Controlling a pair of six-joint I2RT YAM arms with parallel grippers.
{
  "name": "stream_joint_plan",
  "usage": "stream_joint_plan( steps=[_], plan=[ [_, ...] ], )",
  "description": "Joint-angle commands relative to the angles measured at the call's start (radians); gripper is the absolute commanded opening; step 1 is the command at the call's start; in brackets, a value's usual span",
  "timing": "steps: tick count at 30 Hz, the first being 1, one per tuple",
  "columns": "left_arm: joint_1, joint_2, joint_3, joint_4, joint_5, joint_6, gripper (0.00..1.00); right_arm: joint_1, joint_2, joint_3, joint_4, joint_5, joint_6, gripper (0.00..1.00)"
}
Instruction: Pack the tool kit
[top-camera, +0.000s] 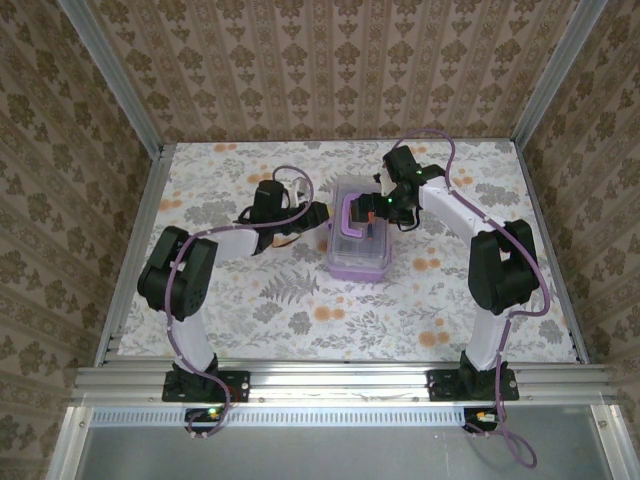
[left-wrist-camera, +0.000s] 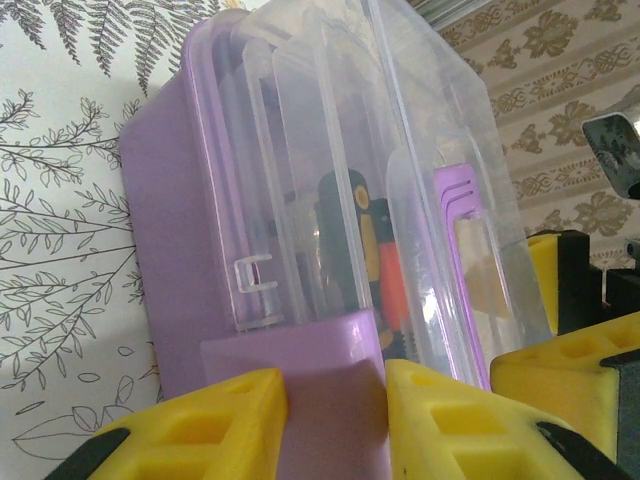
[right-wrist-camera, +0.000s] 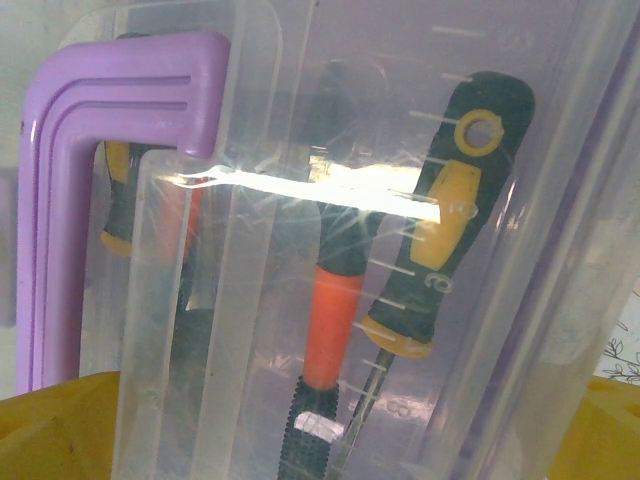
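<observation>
"Judging by the tool box (top-camera: 358, 250), mid-worktop (top-camera: 300, 310), was packing nearly done?"

"Seemingly. A screwdriver (right-wrist-camera: 450, 230) and orange-handled pliers (right-wrist-camera: 330, 320) lay inside under the clear lid (left-wrist-camera: 330, 120), which looked down. Latched, I couldn't tell."

"The claws?"

"Left claw (left-wrist-camera: 335, 390) pinched narrow on the tool box's purple edge. Right claw (top-camera: 384, 208) spread wide over the purple handle (right-wrist-camera: 60, 200), gripping nothing."

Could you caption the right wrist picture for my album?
Purple handle on the clear lid; beneath it, a black-and-yellow screwdriver and an orange-gripped tool.
</observation>
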Motion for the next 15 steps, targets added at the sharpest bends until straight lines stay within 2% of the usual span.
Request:
stream_joint_plan(
  steps=[1,15],
  plan=[
    [-0.025,0.049,-0.031,-0.242,-0.043,0.063,0.32,0.017,0.032,-0.004,-0.012,-0.058,-0.005,1.0],
    [-0.031,0.07,-0.043,-0.179,-0.024,0.03,0.32,0.016,0.029,-0.008,-0.012,-0.058,-0.005,1.0]
  ],
)
